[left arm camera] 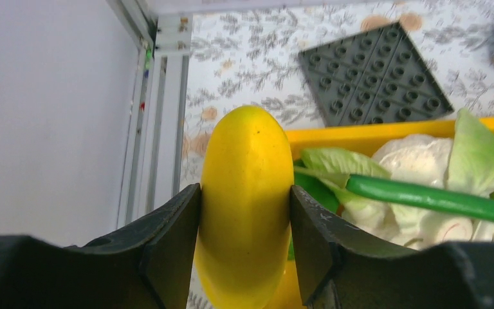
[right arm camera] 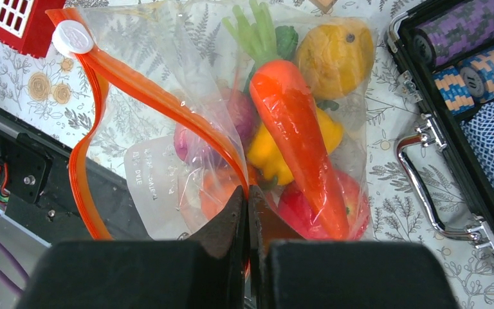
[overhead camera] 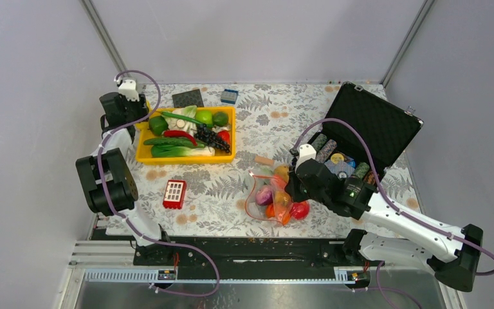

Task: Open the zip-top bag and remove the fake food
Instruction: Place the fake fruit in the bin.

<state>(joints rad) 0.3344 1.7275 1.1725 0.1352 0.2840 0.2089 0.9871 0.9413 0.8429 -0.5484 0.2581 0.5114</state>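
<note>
The zip-top bag (overhead camera: pixel 271 198) lies on the table in front of the black case, clear and crinkled. Its orange zip strip (right arm camera: pixel 161 96) is parted into two strands, with a white slider (right arm camera: pixel 72 37) at the far end. My right gripper (right arm camera: pixel 247 201) is shut on the strip at the bag's near edge. Inside the bag is fake food: a carrot (right arm camera: pixel 296 135), a yellow-orange round fruit (right arm camera: pixel 334 58), a yellow pepper (right arm camera: pixel 267 153), a red apple (right arm camera: pixel 357 206) and a purple onion (right arm camera: pixel 235 116). My left gripper (left arm camera: pixel 244 193) is shut on a yellow oblong fake fruit (left arm camera: pixel 246 154) over the yellow tray's corner.
The yellow tray (overhead camera: pixel 143 156) holds green vegetables, limes and dark grapes. An open black case (overhead camera: pixel 376 119) with poker chip rolls stands right of the bag. A red block (overhead camera: pixel 174 194), a dark grey baseplate (overhead camera: pixel 188 98) and a blue block (overhead camera: pixel 229 96) lie on the patterned cloth.
</note>
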